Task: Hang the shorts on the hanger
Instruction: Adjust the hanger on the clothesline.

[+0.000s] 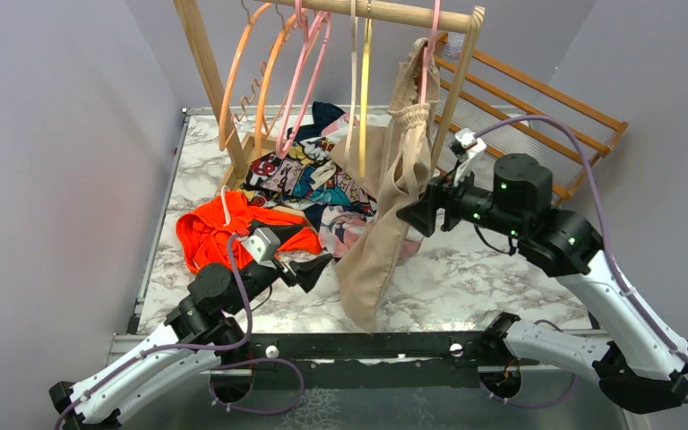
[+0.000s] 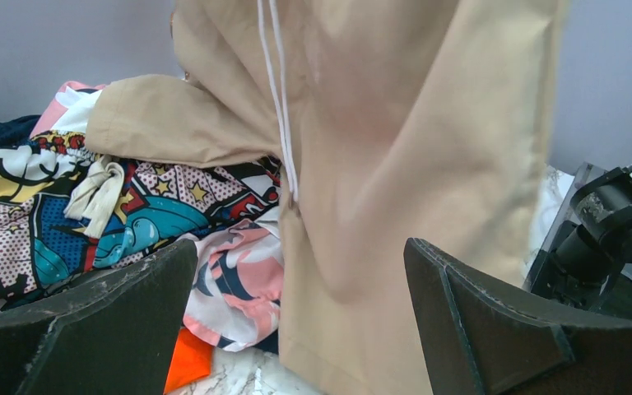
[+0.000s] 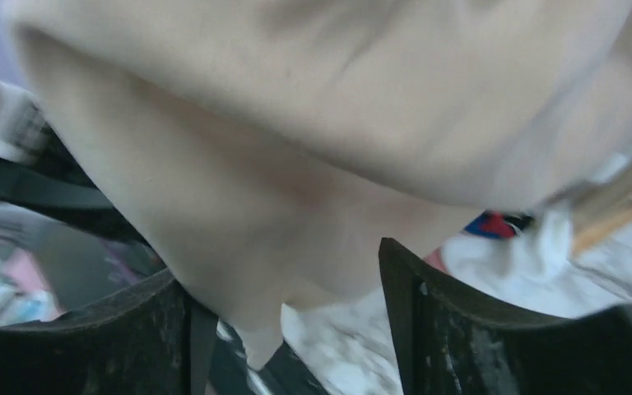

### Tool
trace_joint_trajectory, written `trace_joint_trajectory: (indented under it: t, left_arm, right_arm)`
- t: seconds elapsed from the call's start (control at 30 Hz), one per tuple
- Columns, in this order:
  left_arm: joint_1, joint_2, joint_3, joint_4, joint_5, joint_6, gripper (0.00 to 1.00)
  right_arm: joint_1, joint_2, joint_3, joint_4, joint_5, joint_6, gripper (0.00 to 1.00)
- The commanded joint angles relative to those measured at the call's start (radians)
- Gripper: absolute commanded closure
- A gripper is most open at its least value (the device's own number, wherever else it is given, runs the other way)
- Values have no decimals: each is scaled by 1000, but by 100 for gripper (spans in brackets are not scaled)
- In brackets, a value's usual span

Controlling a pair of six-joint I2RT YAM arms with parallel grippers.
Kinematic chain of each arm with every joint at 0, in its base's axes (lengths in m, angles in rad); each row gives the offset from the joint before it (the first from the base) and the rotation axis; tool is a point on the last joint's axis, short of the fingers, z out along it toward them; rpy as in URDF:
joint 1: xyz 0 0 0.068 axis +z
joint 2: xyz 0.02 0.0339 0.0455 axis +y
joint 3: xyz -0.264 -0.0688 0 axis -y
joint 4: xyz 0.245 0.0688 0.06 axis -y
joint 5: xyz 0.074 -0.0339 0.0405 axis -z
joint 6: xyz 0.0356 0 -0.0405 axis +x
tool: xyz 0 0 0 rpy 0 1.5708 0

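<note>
Shorts (image 1: 392, 210) on pink hanger (image 1: 432, 45), marble table (image 1: 475, 278), grey walls (image 1: 54, 134), left gripper (image 1: 318, 271) and right gripper (image 1: 415, 218) open, empty

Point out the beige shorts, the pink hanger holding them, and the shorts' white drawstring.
Beige soft fabric shorts (image 1: 385, 224): top external view, on the hanging leg.
Pink plastic hanger (image 1: 432, 49): top external view, on its neck above the shorts.
White drawstring cord (image 2: 280, 107): left wrist view, midway down the strands.

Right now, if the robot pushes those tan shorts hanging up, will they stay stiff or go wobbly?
Probably wobbly: the shorts hang in loose folds, so they're likely floppy. The cloth looks thin, so probably light. A push might swing them on the pink hanger.
</note>
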Motion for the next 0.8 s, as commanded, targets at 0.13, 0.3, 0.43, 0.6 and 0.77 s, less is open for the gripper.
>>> trace_joint_trajectory:
  t: [0.13, 0.3, 0.43, 0.6, 0.77]
  left_arm:
    - [-2, 12, -1, 8, -13, 12, 1]
    - [-3, 17, -1, 9, -12, 10, 1]
    - [-2, 13, -1, 5, -19, 11, 1]
    - [-3, 20, -1, 5, -21, 14, 1]
    - [-2, 19, 0, -2, -18, 14, 1]
  right_arm:
    - [-4, 8, 127, -168, 125, -97, 10]
    - [-4, 39, 253, -166, 148, -121, 9]
    - [-4, 56, 293, -103, 251, -73, 9]
    - [-4, 91, 291, -29, 434, 22, 12]
    - [-4, 143, 318, -2, 529, 26, 19]
